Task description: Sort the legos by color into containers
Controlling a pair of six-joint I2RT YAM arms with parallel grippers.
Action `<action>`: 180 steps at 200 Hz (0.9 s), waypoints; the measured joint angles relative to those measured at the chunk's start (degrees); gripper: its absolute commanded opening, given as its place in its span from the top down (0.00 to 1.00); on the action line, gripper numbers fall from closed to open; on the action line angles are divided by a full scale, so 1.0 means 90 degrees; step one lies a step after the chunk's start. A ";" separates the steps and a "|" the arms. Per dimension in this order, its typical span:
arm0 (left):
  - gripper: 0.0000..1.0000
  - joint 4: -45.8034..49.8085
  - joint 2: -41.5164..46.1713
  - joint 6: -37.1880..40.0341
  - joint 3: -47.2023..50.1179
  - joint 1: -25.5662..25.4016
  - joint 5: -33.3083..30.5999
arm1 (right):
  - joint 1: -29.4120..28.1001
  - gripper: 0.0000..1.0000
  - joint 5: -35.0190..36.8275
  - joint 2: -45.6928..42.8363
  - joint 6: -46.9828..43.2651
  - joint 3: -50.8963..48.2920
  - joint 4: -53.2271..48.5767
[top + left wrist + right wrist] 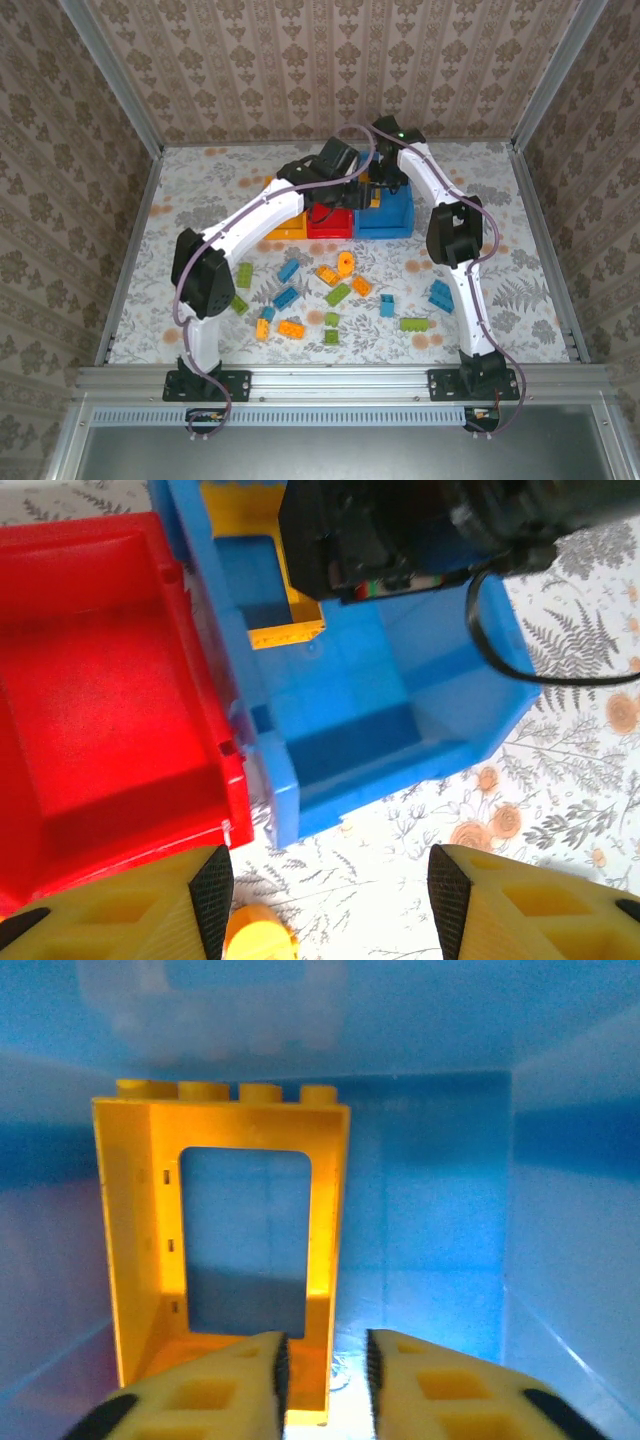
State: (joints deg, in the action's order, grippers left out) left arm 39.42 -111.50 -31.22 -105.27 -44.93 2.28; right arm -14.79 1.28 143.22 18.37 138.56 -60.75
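Observation:
My right gripper (325,1370) reaches down inside the blue bin (560,1210). Its fingers are narrowly open around the right post of an orange window-frame lego (130,1250), with a gap at the right finger. From above, that gripper (378,190) sits over the blue bin (398,218). My left gripper (330,895) hangs part open over the table in front of the red bin (100,710) and blue bin (400,730). An orange lego (258,935) lies by its left finger. Blue (289,269), green (337,294) and orange (345,263) legos are scattered across the table.
A yellow-orange bin (283,230) stands left of the red bin (330,224), in a row at the back. The left arm's wrist (335,160) crosses above these bins, close to the right arm. The table's walls rise at the back, left and right.

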 measured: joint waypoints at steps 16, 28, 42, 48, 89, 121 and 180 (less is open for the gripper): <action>0.43 0.0005 0.0231 0.0000 0.0279 0.0000 -0.0058 | -0.0012 0.63 -0.0002 0.0000 -0.0027 0.0051 -0.0002; 0.43 0.0015 0.0420 0.0000 0.0459 0.0005 -0.0100 | -0.0012 0.62 -0.0002 -0.0012 -0.0027 0.0058 -0.0012; 0.43 0.0022 0.0678 0.0000 0.0695 0.0039 -0.0143 | -0.0024 0.61 0.0000 -0.0051 -0.0036 0.0058 -0.0073; 0.43 0.0029 0.0801 0.0000 0.0809 0.0051 -0.0170 | -0.0029 0.60 0.0002 -0.0092 -0.0049 0.0056 -0.0097; 0.43 0.0046 0.1715 -0.0002 0.1863 0.0221 -0.0379 | -0.0136 0.54 0.0005 -0.1268 -0.0250 -0.0709 -0.0075; 0.42 0.0100 0.2222 -0.0012 0.2686 0.0289 -0.0457 | -0.0257 0.51 -0.0007 -0.3177 -0.0389 -0.2407 0.0248; 0.41 0.0090 0.2297 -0.0250 0.3405 0.0063 -0.0442 | -0.0923 0.37 -0.0646 -0.7065 -0.0287 -0.7169 0.1671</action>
State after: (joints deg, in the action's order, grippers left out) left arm 40.23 -90.83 -33.47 -74.63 -44.36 -1.69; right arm -23.09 -4.54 79.64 15.79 74.04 -45.71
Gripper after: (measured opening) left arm 0.587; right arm 0.598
